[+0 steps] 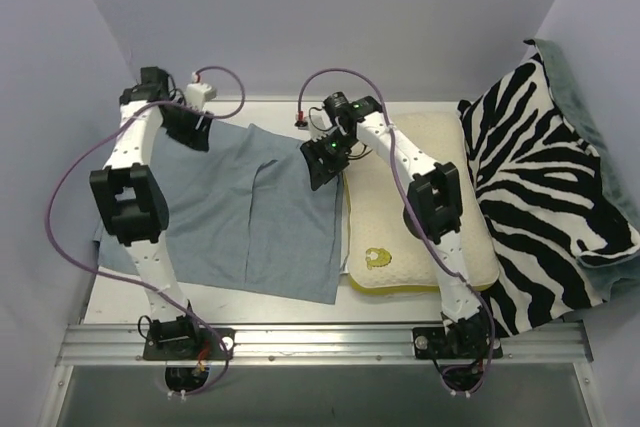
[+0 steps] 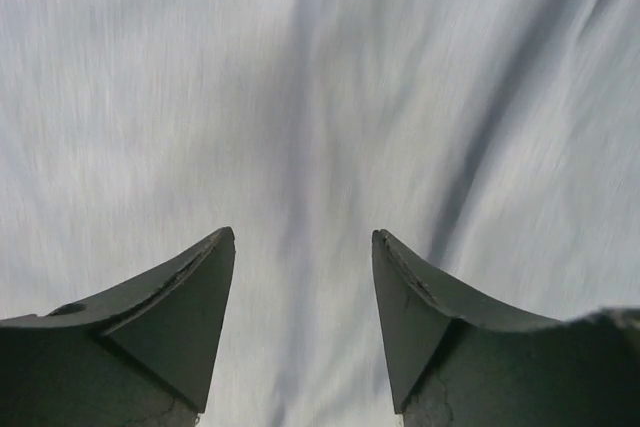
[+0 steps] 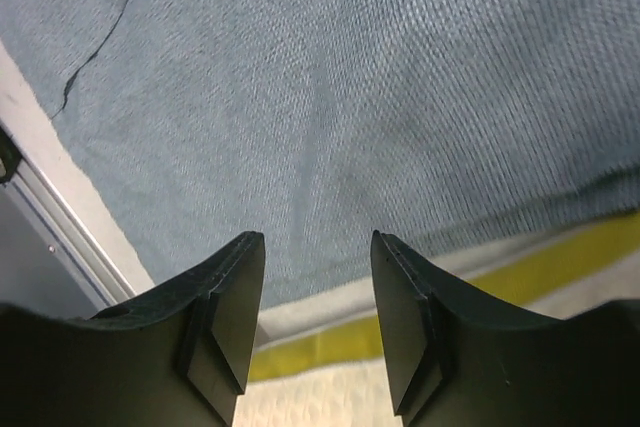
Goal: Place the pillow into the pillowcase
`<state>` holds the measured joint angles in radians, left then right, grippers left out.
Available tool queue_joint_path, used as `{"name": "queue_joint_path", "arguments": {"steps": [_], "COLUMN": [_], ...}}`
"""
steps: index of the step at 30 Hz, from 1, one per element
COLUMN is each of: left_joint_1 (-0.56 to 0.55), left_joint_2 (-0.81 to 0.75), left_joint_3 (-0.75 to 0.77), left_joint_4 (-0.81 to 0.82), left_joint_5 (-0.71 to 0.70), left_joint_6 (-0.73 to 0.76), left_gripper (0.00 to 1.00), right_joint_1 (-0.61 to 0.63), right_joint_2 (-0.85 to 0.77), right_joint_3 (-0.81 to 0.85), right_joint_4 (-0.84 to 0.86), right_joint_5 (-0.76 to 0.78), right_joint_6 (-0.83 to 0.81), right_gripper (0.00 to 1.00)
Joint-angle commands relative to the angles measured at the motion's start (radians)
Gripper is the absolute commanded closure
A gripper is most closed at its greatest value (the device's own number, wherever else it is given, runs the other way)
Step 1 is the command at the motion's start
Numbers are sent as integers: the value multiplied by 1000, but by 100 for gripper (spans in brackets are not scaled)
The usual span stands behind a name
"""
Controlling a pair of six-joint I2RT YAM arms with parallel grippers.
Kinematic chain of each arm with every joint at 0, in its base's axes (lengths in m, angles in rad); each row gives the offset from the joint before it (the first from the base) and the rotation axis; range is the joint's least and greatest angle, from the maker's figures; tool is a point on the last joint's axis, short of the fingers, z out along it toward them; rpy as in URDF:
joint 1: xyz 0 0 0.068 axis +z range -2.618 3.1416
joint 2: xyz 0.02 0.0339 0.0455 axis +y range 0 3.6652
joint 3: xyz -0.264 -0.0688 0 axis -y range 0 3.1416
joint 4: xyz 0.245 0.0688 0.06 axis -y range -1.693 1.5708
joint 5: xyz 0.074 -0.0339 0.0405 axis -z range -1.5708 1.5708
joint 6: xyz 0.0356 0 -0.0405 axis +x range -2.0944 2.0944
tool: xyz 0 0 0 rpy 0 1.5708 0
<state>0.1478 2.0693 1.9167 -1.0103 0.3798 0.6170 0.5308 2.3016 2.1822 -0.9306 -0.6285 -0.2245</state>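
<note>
left gripper [image 2: 303,237]: fingers spread, nothing between them; blurred pale cloth fills the wrist view
left gripper, place: in the top view, over the 11 o'clock corner of the pillowcase [image 1: 250,207]
right gripper [image 3: 317,239]: fingers spread, nothing pinched; the pillowcase edge and the pillow's yellow band [image 3: 560,252] lie below the tips
right gripper, place: 2 o'clock corner of the pillowcase, where cloth meets pillow [image 1: 375,207]
pillowcase: lies flat on the table [image 1: 250,309], left half, with a crease running 12 to 6
pillow: outside the case, at its 3 o'clock, long edges touching; yellow logo [image 1: 377,258] at the 6 o'clock end
zebra cloth [image 1: 540,177]: 3 o'clock of the pillow, touching it
</note>
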Motion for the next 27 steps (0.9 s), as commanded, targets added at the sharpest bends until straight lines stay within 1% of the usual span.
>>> {"name": "queue_joint_path", "arguments": {"steps": [1, 2, 5, 6, 9, 11, 13, 15, 17, 19, 20, 21, 22, 23, 24, 25, 26, 27], "left_joint_1": [-103, -114, -126, -125, -114, -96, -53, 2, 15, 28, 35, 38, 47, 52, 53, 52, 49, 47], "left_joint_2": [182, 255, 345, 398, 468, 488, 505, 518, 526, 529, 529, 532, 535, 537, 523, 514, 488, 468], "left_joint_3": [134, 169, 270, 287, 315, 317, 318, 347, 370, 404, 412, 432, 445, 453, 453, 450, 449, 443], "left_joint_4": [91, 91, 107, 107, 108, 113, 127, 122, 125, 125, 128, 128, 125, 121, 122, 127, 127, 128], "left_joint_5": [65, 64, 53, 48, 12, -36, -71, -59, -112, -188, -200, -215, -210, -182, -159, -145, -93, -49], "left_joint_6": [-172, -184, -246, -270, -292, -301, -322, -365, -367, -339, -335, -332, -332, -330, -318, -316, -312, -309], "left_gripper": [35, 37, 42, 44, 47, 48, 48, 48, 48, 48, 47, 45, 42, 34, 32, 30, 28, 25], "right_joint_1": [21, 26, 44, 54, 69, 84, 110, 121, 139, 149, 152, 150, 149, 147, 137, 124, 111, 75], "right_joint_2": [61, 68, 96, 108, 120, 111, 104, 102, 107, 119, 122, 122, 119, 111, 84, 65, 43, -14], "right_joint_3": [25, 28, 19, 7, -27, -85, -137, -170, -199, -199, -191, -184, -171, -158, -125, -107, -81, -40], "right_joint_4": [68, 78, 101, 102, 101, 105, 108, 108, 105, 96, 92, 90, 82, 78, 76, 69, 69, 69], "right_joint_5": [41, 46, 75, 78, 73, 52, 56, 53, 53, 61, 61, 64, 72, 79, 82, 82, 82, 81], "right_joint_6": [76, 76, 71, 67, 56, 14, -7, -6, 0, 8, 13, 17, 17, 16, 30, 42, 66, 107], "right_gripper": [54, 55, 59, 59, 60, 60, 60, 59, 59, 59, 58, 56, 50, 46, 41, 31, 25, 18]}}
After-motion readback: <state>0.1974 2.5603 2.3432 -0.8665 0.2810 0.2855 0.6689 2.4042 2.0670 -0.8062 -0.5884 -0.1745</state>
